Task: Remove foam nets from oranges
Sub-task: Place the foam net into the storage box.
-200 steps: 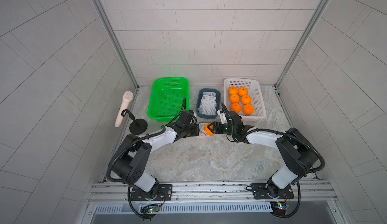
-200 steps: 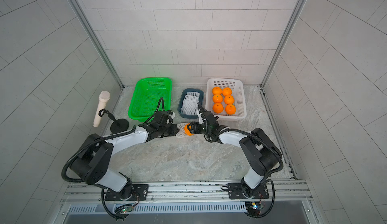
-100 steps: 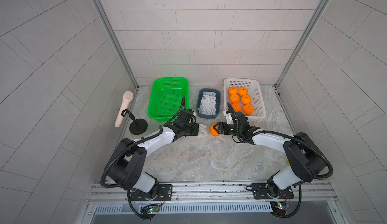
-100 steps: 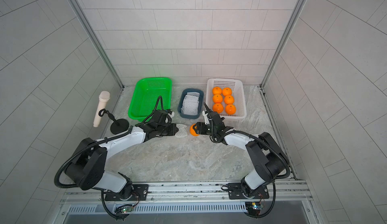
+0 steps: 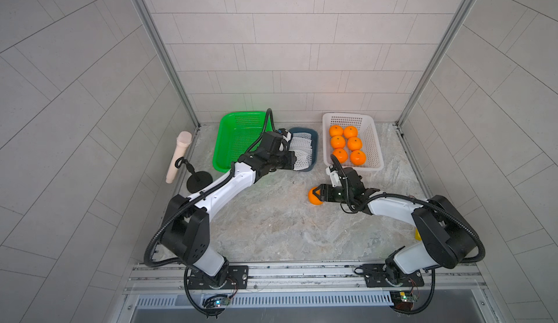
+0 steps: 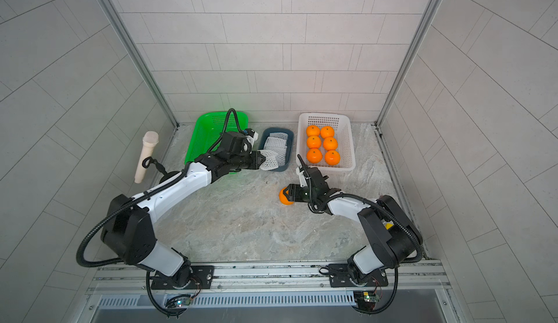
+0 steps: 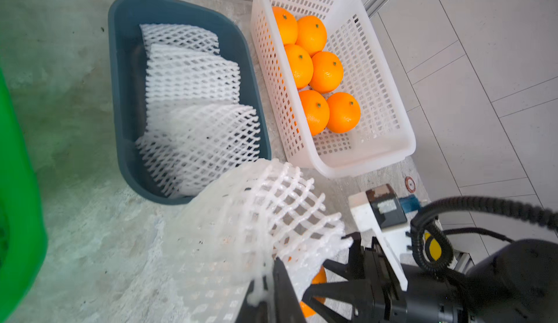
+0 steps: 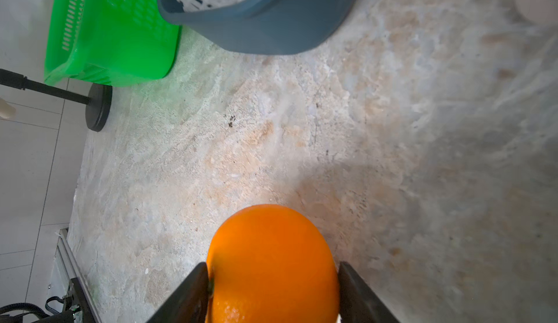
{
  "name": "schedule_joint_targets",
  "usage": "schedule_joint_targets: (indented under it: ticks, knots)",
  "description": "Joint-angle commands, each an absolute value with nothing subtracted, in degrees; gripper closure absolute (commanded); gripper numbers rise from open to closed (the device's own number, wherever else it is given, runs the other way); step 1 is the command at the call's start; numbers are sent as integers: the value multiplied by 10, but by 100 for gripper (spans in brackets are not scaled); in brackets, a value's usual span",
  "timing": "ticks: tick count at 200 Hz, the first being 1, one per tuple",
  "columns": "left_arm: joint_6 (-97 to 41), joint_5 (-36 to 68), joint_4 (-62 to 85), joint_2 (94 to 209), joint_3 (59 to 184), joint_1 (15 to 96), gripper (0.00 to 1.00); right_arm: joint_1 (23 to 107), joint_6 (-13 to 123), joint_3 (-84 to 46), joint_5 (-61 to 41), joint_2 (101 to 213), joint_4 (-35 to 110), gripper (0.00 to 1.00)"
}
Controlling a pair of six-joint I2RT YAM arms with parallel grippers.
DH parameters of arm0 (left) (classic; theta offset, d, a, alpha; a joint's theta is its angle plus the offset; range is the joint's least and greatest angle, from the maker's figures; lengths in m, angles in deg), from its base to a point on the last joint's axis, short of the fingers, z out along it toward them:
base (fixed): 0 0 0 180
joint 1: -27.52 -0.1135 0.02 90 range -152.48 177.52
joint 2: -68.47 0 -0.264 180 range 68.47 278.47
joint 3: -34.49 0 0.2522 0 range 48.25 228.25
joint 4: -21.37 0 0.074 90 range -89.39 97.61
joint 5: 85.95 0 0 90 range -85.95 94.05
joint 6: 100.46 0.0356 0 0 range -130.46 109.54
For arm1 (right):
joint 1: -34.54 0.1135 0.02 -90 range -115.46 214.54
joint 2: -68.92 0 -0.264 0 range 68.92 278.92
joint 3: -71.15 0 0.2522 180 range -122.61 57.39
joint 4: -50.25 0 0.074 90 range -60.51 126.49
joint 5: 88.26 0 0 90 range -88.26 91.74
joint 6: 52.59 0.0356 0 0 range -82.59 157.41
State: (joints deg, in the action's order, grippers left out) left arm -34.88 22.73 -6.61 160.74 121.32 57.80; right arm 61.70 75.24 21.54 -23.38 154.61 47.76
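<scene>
My left fingers are clenched on the foam net over the blue bin's near rim; I'd reach farther in before releasing. My right fingers grasp the bare orange mid-tabletop, near the white basket.

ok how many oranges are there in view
7: six oranges in two columns in the white basket, one orange held in the right gripper; none seems hidden.

Seven oranges, at least four foam nets, three containers, one microphone.
</scene>
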Motion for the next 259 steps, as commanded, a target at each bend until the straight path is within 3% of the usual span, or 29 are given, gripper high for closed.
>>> schedule_joint_targets:
  ticks: [1,82,150,177,259]
  knots:
    - [-327,210,-65,1659,1260,574,90,616,759,215,-237,1529,490,33]
    - [-326,207,-77,1868,1436,542,90,614,758,245,-229,1501,482,33]
    - [-301,210,-122,1966,1518,531,84,614,756,247,-224,1500,478,33]
    - [-291,193,-135,1975,1526,531,78,614,760,250,-225,1507,484,33]
    - [-225,87,-230,1997,1590,558,49,614,767,250,-228,1522,498,33]
